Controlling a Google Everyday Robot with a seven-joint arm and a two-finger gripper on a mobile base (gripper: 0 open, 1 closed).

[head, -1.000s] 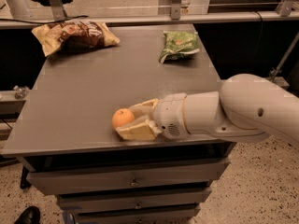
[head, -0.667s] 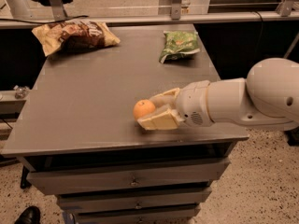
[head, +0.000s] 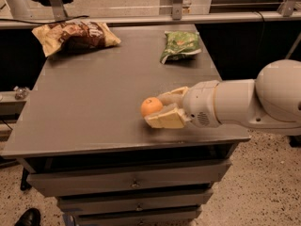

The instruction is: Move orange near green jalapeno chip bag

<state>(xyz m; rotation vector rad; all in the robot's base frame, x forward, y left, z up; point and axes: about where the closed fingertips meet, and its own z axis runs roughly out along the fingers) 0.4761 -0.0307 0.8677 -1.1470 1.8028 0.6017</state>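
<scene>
The orange (head: 150, 106) is small, round and bright, held between the tan fingers of my gripper (head: 161, 109) just above the grey table top (head: 94, 93), near its front right part. My white arm reaches in from the right. The gripper is shut on the orange. The green jalapeno chip bag (head: 180, 45) lies at the back right of the table, well behind the gripper and a little to its right.
A larger brown-and-tan snack bag (head: 75, 35) lies at the back left corner. The table is a cabinet with drawers (head: 131, 185) below its front edge. A metal rail (head: 141, 19) runs behind the table.
My gripper has carried the orange to the right along the table's front part and slightly back, closer to the green bag.
</scene>
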